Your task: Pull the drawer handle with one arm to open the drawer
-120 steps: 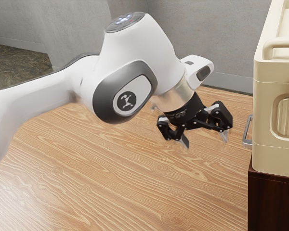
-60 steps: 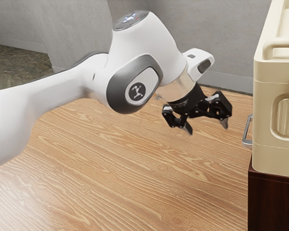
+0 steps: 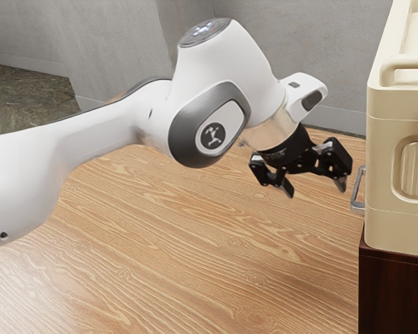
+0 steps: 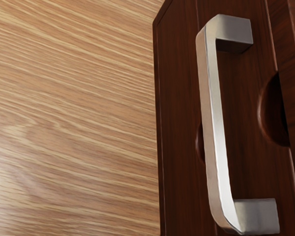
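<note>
Right of centre in the exterior view, the tool (image 3: 316,192) is hanging with its fingers spread wide, holding nothing and standing near the cream case (image 3: 386,160). Over in the wrist view's right half, the silver handle (image 4: 215,123) is jutting from the dark drawer front (image 4: 179,128). Danger's lurking here: with the tool tilting, a crooked approach could be sending one fingertip into the bar or wood, leaving the grip slipping under the pull.
</note>
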Tool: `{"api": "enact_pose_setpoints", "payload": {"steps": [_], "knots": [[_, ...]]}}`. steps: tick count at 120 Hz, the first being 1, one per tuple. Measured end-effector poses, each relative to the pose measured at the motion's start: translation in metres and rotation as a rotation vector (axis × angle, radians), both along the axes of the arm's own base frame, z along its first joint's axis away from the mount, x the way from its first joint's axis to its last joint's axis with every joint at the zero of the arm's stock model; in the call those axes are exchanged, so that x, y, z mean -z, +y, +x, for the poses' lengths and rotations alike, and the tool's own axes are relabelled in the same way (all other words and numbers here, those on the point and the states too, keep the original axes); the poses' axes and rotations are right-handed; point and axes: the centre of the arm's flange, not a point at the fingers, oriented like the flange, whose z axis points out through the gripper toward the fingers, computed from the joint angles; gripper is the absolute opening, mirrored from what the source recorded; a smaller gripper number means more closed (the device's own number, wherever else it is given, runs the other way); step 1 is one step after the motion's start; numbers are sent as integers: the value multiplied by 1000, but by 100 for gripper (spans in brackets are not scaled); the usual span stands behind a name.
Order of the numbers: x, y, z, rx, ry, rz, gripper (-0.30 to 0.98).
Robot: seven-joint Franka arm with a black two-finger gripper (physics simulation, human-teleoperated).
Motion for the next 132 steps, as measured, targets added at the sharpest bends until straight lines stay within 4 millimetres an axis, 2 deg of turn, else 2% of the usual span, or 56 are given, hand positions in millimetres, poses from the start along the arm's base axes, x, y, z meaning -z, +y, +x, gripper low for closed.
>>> {"api": "enact_pose_setpoints", "payload": {"steps": [33,86,132], "knots": [[5,0,3,15,-2,4,68],[5,-22,-6,60,-15,1,68],[15,-16,-2,52,-5,2,68]]}}
